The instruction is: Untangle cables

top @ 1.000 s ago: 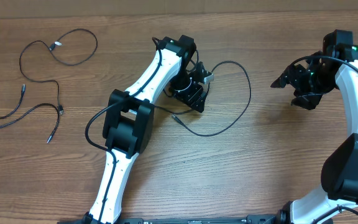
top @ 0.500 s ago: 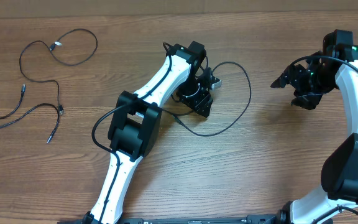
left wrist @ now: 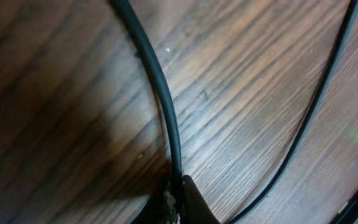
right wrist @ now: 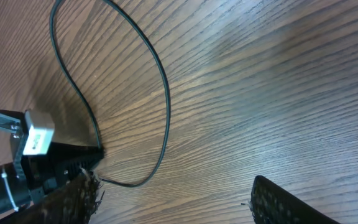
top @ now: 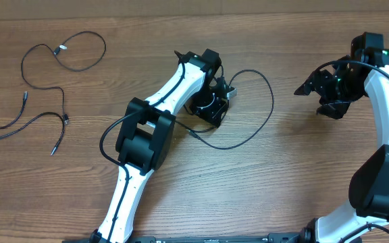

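**Ana:** Where is the left gripper [top: 211, 113]?

**Ben:** Low over the middle of the worktop [top: 282, 182], at the left edge of the looped cable [top: 271, 101]. Its jaws are pressed together.

**Ana:** Pinching something?

**Ben:** Yes, that same cable. In the left wrist view the black cord runs down across the wood grain straight into the closed fingertips [left wrist: 194, 208]. Another stretch of it curves past on the right.

**Ana:** How does the loop lie?

**Ben:** Flat on the wood. It swings out to the right of the left gripper, bends round and comes back underneath it. One free end pokes out just below the gripper, near the arm.

**Ana:** And the right gripper [right wrist: 173, 182]?

**Ben:** Near the right edge of the worktop, well apart from the loop. Its fingers [right wrist: 278, 202] are spread wide with only bare wood between them. Its own camera looks across at the loop and the left gripper.

**Ana:** The other cables [top: 104, 46]?

**Ben:** At the far left end, well apart from both arms. They lie in slack curves, and one has a pale plug [top: 60, 48]. I cannot tell whether any of them cross.
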